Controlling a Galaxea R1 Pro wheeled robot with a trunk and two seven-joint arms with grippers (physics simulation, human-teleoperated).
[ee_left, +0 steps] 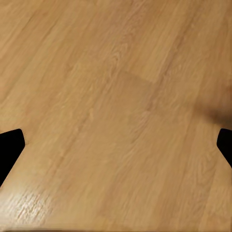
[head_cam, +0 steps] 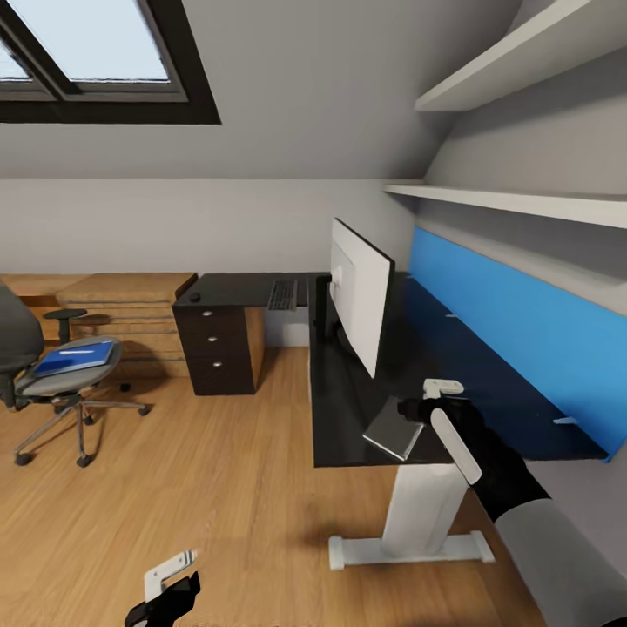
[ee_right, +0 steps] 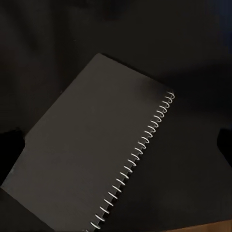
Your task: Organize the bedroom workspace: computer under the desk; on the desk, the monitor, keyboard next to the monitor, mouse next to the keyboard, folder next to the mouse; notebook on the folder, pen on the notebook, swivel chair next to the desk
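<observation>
Right claw (head_cam: 416, 409) hovers spread and empty over the notebook (head_cam: 394, 428), which lies at the worktop's (head_cam: 348, 418) front edge and could be nudged off; the folder (head_cam: 75, 358) waits on the swivel chair (head_cam: 52, 374), left claw (head_cam: 165, 592) open over the floor.

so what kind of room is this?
Looks like an attic room used as a home office: a skylight set in a sloped grey ceiling, a black L-shaped desk with a monitor on it, and a grey swivel chair on the light wood floor.
</observation>
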